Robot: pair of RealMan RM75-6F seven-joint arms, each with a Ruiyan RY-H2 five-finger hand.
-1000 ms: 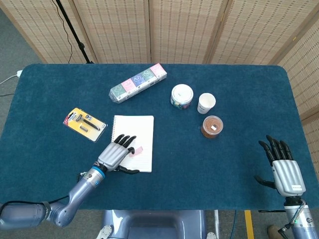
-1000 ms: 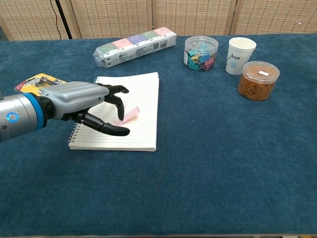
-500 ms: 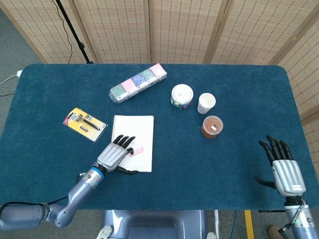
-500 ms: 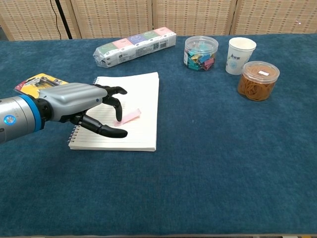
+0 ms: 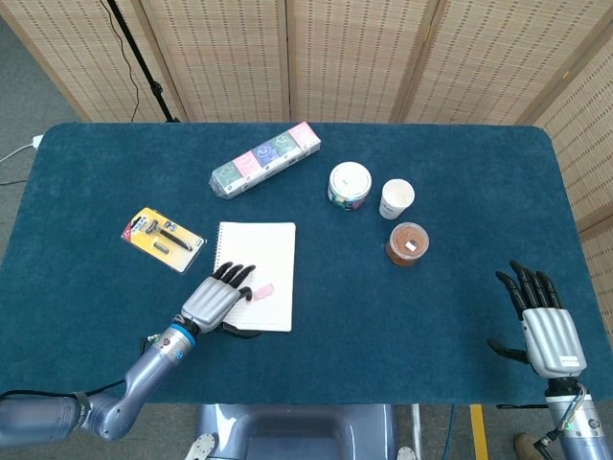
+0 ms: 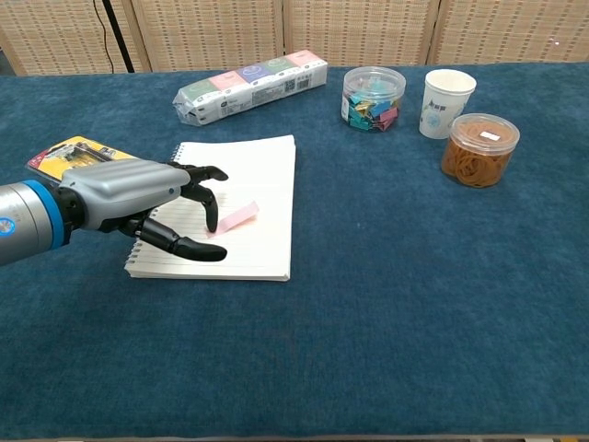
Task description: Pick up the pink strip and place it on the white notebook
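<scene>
Your pink strip (image 6: pixel 233 217) lies flat on the white notebook (image 6: pixel 262 184), on the lower half of the page and angled a little, with one end toward the notebook's right edge. In the head view you see it as a small pink mark (image 5: pixel 261 288) just right of your left fingertips.

Your left robot hand (image 6: pixel 138 198) hovers over the left part of the notebook (image 5: pixel 266 251), palm down. Its fingers (image 6: pixel 204 174) are spread and slightly curled, the thumb (image 6: pixel 184 246) stretched out below them, and nothing sits in the grasp. A fingertip reaches close to the strip's near end; you cannot tell from either view whether it touches. In the head view the same robot hand (image 5: pixel 216 298) covers the notebook's lower left corner.

Your right robot hand (image 5: pixel 544 326) shows only in the head view, at the far right edge of the blue surface (image 5: pixel 431 172), well apart from the notebook. Its fingers point away from you, spread apart, and it holds nothing.

On the surface beyond the notebook you have a long box (image 6: pixel 251 86), a clear tub of clips (image 6: pixel 373 97), a paper cup (image 6: pixel 447 102) and a tub of rubber bands (image 6: pixel 479 149). A yellow razor pack (image 5: pixel 164 239) lies left of the notebook.
</scene>
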